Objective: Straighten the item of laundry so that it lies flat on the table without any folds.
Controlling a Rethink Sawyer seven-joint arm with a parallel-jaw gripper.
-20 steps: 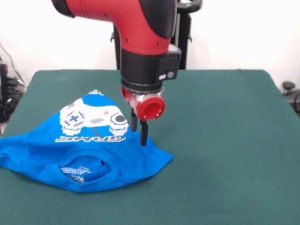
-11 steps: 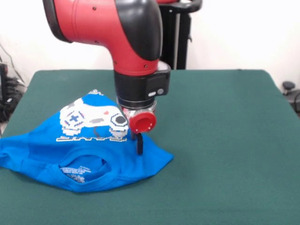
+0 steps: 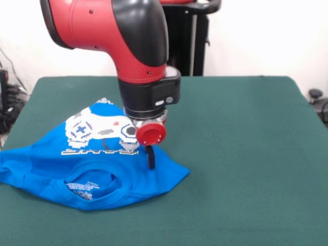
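Note:
The item of laundry point(image 3: 87, 164), a bright blue T-shirt with a white game-controller print and block lettering, lies crumpled at the left front of the dark green table point(image 3: 241, 154). Its collar opening faces the front edge, and folds run along its right side. The red and black arm comes down from above. My gripper point(image 3: 150, 158) reaches down over the shirt's right part, just right of the print, and its tip is still a little above the cloth. From this angle only one dark, narrow shape shows below the red wrist cap.
The shirt's left edge reaches the table's left front border. A black stand point(image 3: 197, 41) rises behind the table's far edge. Cables and dark gear sit off the table at the left point(image 3: 7, 102) and right point(image 3: 318, 100).
The arm has swung left and turned at the wrist, and the gripper has come down over the shirt. Two separate prongs showed a second ago; one narrow shape shows now. The shirt has not moved.

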